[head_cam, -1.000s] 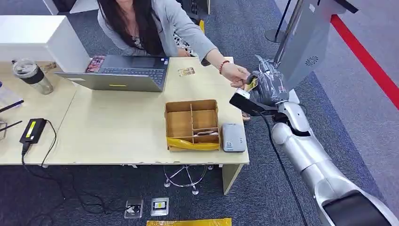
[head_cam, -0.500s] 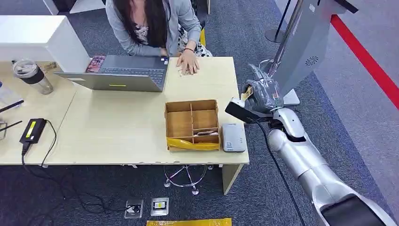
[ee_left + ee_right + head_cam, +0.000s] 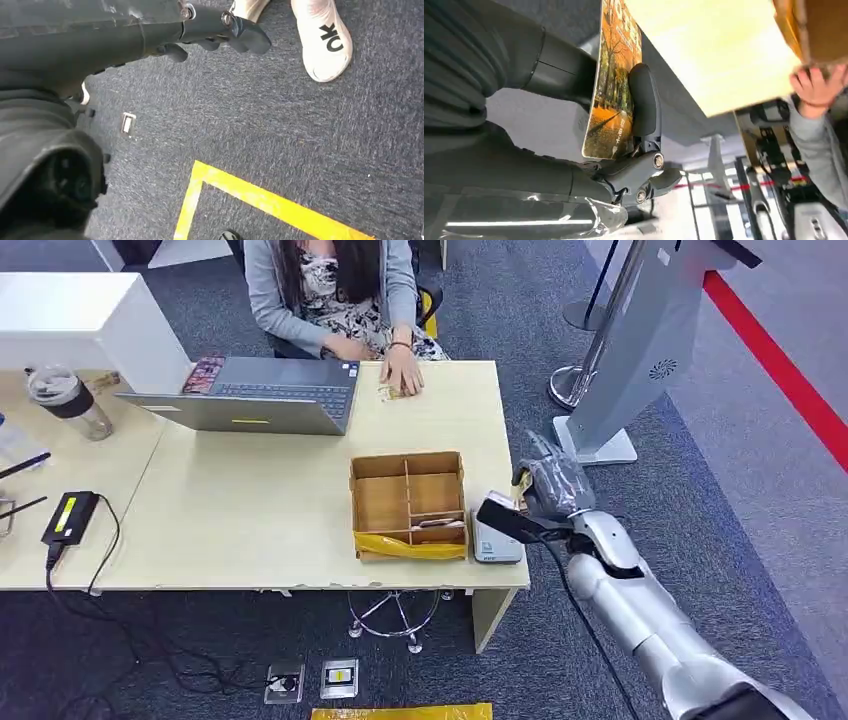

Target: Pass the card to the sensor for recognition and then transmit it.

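My right hand (image 3: 548, 486) hangs just off the table's right end, above the grey sensor box (image 3: 495, 537) at the near right corner. It grips a card with an orange autumn-tree picture (image 3: 613, 85), pinched between thumb and fingers (image 3: 644, 102); a sliver of that card (image 3: 520, 480) peeks out in the head view. A second card (image 3: 392, 392) lies by the laptop under a person's hand (image 3: 404, 371). My left hand (image 3: 220, 30) hangs over the carpet with its fingers open, holding nothing.
A brown divided box (image 3: 407, 502) with a yellow strip stands left of the sensor. A laptop (image 3: 250, 395), a lidded cup (image 3: 68, 400) and a black adapter (image 3: 68, 515) sit on the table (image 3: 250, 520). A grey kiosk stand (image 3: 625, 360) rises to the right.
My right hand took the card from the person at the table's far right edge and drew it toward me, down beside the sensor. The person pulled back and laid a hand by the laptop.
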Controlling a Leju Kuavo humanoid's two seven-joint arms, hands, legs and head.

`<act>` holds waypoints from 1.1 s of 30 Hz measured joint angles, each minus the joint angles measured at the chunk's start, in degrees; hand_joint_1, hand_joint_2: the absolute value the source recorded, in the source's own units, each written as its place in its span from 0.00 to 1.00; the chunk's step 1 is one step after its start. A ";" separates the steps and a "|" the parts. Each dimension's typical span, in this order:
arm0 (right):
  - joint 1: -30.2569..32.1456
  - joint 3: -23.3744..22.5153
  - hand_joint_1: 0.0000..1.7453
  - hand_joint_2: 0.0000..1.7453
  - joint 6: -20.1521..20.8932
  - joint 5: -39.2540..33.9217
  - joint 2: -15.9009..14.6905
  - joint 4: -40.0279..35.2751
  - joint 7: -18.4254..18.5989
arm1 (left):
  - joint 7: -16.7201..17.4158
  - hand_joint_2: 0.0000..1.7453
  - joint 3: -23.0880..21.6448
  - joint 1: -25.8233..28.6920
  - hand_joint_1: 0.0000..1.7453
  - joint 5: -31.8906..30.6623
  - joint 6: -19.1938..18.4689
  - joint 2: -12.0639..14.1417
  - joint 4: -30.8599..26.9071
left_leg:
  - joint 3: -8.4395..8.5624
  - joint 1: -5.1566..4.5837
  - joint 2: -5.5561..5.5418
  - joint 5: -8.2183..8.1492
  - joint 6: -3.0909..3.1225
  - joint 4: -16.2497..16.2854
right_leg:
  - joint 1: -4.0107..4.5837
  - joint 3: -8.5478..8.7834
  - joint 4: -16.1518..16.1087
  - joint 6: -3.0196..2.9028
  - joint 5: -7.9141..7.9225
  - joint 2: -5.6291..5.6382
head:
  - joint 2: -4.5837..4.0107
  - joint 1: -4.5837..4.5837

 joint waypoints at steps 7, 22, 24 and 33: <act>2.38 0.77 1.00 1.00 -0.02 -0.90 0.00 0.00 -0.07 | -0.09 0.00 -0.18 -0.01 0.00 0.02 0.02 0.02 -0.02 | 0.00 0.01 0.00 -0.01 -0.02 0.00 | 0.01 -0.01 0.01 0.00 0.00 0.01 | 0.00 -0.02; 5.70 2.73 1.00 1.00 1.25 -3.83 0.00 -0.13 -0.02 | -0.11 0.00 -0.53 -0.05 0.00 -0.26 0.92 0.15 -0.02 | 0.00 0.00 0.00 -0.01 -0.02 0.00 | 0.00 -0.02 0.00 0.00 0.00 0.01 | 0.00 -0.02; 5.99 2.84 1.00 1.00 1.25 -4.39 -0.09 -0.20 0.06 | -0.22 0.00 -0.61 -0.05 0.00 -0.66 0.90 0.13 -0.02 | 0.00 0.00 0.01 -0.01 -0.03 0.00 | 0.00 -0.01 0.00 0.00 0.00 0.01 | 0.00 -0.02; 5.90 3.82 1.00 1.00 2.10 -6.12 -0.15 -0.66 0.52 | -0.15 0.00 -0.72 -0.05 0.00 -0.85 0.15 -0.02 -0.02 | 0.02 0.00 0.02 -0.01 -0.03 0.00 | 0.00 0.01 0.00 0.00 0.00 0.03 | 0.00 -0.02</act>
